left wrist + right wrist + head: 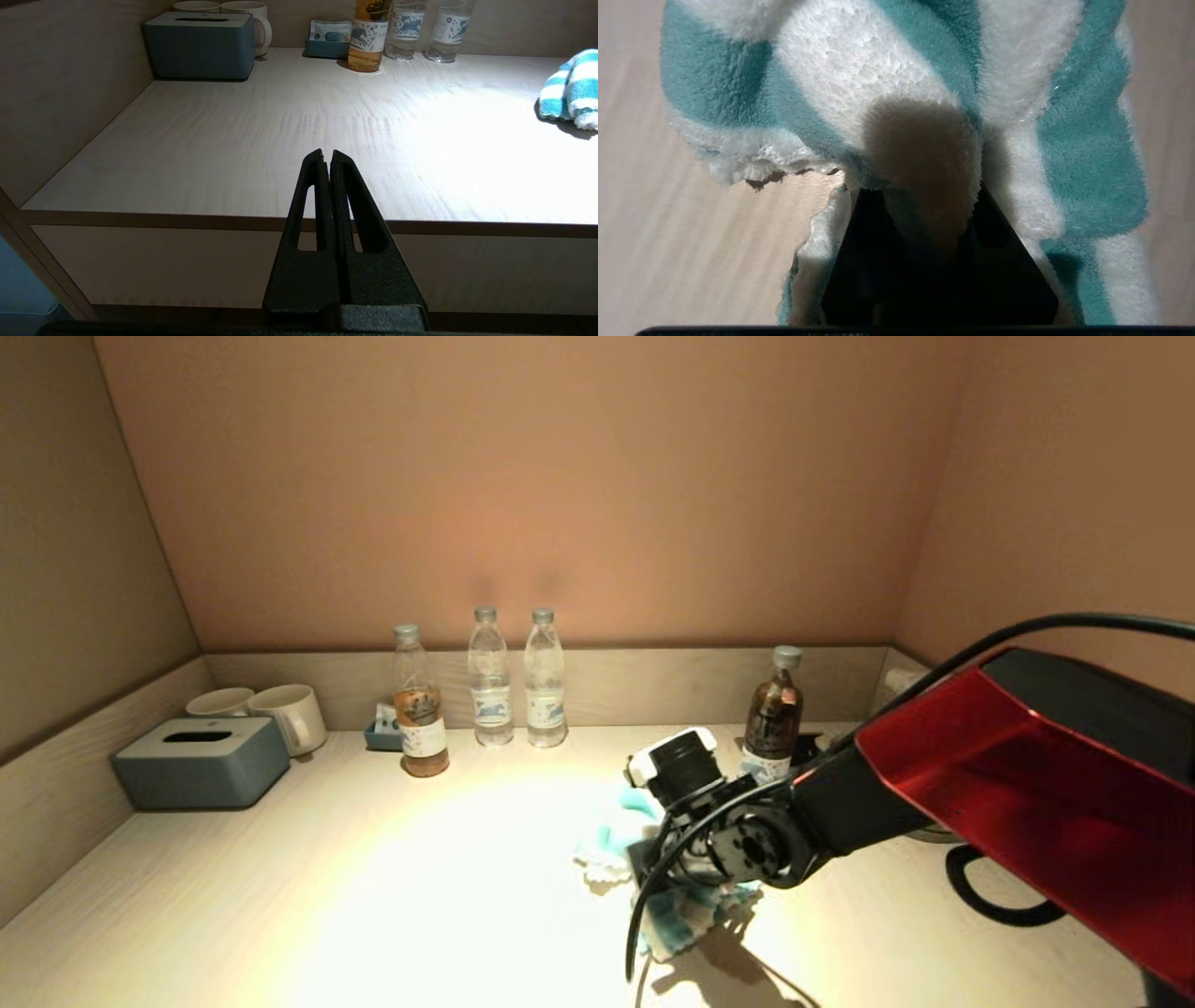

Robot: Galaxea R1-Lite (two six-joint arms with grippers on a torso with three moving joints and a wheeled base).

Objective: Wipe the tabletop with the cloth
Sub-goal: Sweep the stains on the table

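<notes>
Right tool [924, 205] pinches the cloth [887, 79] at lower middle; left tool [329, 156] is clenched, empty. A wide swipe could knock the bottle [773, 714]

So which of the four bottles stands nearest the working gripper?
The dark-filled bottle at the back right, just behind the right gripper on the cloth; the others stand further left.

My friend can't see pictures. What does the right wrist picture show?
The right gripper has its jaws shut on the cloth, a fluffy teal-and-white striped towel bunched on the tabletop, which is pale wood.
</notes>
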